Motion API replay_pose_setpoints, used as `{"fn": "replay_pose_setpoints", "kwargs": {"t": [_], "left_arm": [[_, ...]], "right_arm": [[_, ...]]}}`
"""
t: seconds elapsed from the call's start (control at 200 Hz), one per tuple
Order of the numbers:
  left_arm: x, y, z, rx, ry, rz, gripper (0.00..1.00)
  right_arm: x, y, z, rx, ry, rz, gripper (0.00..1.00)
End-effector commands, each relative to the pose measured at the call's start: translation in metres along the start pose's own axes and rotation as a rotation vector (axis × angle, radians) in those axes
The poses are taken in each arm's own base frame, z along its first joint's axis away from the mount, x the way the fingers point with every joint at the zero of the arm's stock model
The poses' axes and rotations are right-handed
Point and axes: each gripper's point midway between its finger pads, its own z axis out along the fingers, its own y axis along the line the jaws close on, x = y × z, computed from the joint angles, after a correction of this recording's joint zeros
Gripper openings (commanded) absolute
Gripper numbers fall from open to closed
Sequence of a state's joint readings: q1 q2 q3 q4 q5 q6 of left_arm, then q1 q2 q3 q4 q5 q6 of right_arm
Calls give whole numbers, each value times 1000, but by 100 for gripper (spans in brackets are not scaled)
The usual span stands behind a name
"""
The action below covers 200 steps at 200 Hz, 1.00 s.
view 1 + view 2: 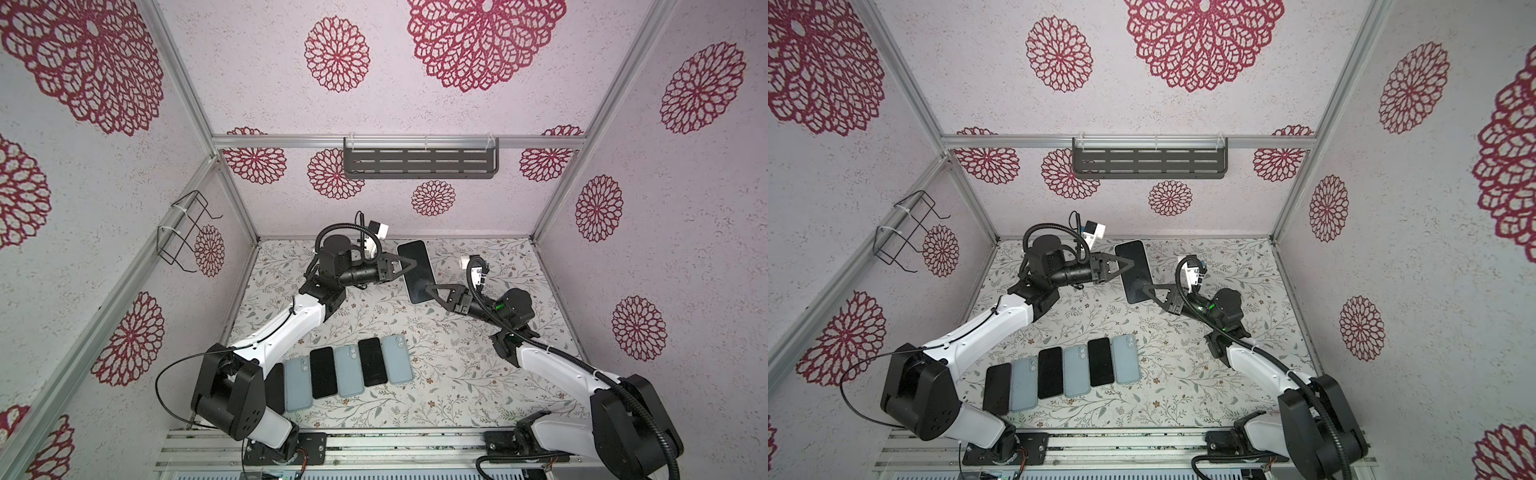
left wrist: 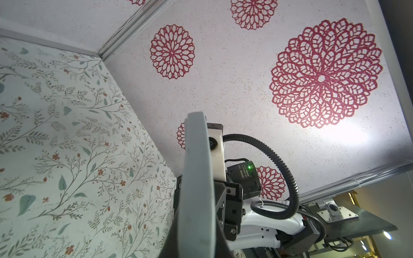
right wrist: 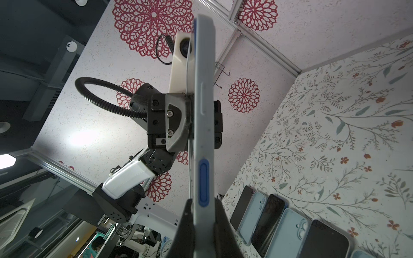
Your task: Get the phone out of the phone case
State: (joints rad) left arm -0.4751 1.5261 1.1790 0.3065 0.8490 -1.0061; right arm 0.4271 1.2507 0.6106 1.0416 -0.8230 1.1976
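The grey-blue case (image 2: 196,178) shows edge-on, close to the lens, clamped between the left tool's (image 2: 199,192) dark fingers (image 2: 220,197). Behind it are a white camera (image 2: 216,145) and a green light (image 2: 249,166). The floral table (image 2: 67,145) meets a red-flowered wall (image 2: 245,89).

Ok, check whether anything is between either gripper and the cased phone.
Nothing visible is. The left gripper and the right gripper are both shut on the cased phone, which is lifted off the table. The left grips one long edge, the right grips the opposite edge.
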Motion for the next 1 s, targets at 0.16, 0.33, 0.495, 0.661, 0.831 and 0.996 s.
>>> {"fn": "replay_pose_setpoints", "kwargs": {"t": [0.16,0.33,0.495,0.661,0.831,0.996], "left_arm": [[-20,-22,-14,-44,-135,38,0],[-58,-41,-49,-79,-500,18,0],[-64,-63,-60,-13,-680,-8,0],[-57,-62,-56,14,-734,-79,0],[-48,-63,-52,42,-737,-126,0],[-40,-60,-48,55,-740,-161,0]], "right_arm": [[-15,43,-13,-115,-134,-144,61],[-14,48,-23,-112,-299,-157,76],[-6,58,-8,-140,-334,-144,75],[-12,67,-5,-192,-384,-133,72],[-17,70,-1,-215,-400,-134,65],[-21,71,0,-238,-418,-122,54]]}}
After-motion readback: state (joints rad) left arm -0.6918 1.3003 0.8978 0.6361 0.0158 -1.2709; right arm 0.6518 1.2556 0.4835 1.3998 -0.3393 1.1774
